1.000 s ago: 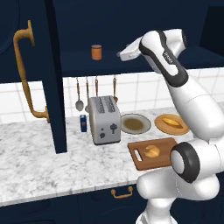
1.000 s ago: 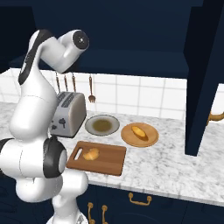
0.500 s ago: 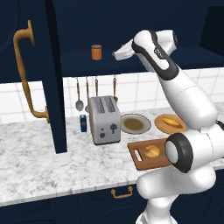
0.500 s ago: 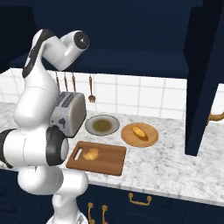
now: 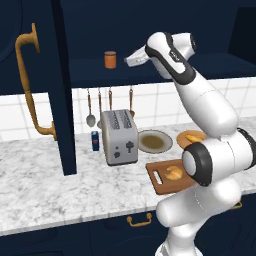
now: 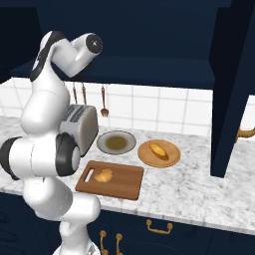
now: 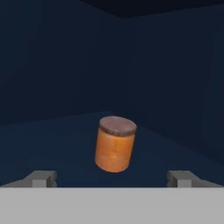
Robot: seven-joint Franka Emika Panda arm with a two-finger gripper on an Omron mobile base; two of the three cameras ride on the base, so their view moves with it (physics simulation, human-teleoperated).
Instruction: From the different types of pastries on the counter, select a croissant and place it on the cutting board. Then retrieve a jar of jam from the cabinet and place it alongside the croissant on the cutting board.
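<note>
On the desk (image 5: 45, 185), a toaster (image 5: 119, 137), a blue can (image 5: 95, 141) and 2 plates stand near the cutting board (image 6: 124, 182) carrying the croissant (image 6: 104, 175). The jar of jam (image 7: 115, 144) stands upright on the cabinet shelf (image 5: 90, 72), nothing between it and the pincer (image 7: 113, 178), whose fingers are spread wide, grasping nothing.

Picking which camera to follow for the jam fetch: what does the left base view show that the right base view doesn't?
Left base view alone: the jar of jam on the cabinet shelf, the gripper open beside it, and a blue can. Right base view alone: the whole cutting board. Both: croissant on the board, toaster, two plates.
</note>
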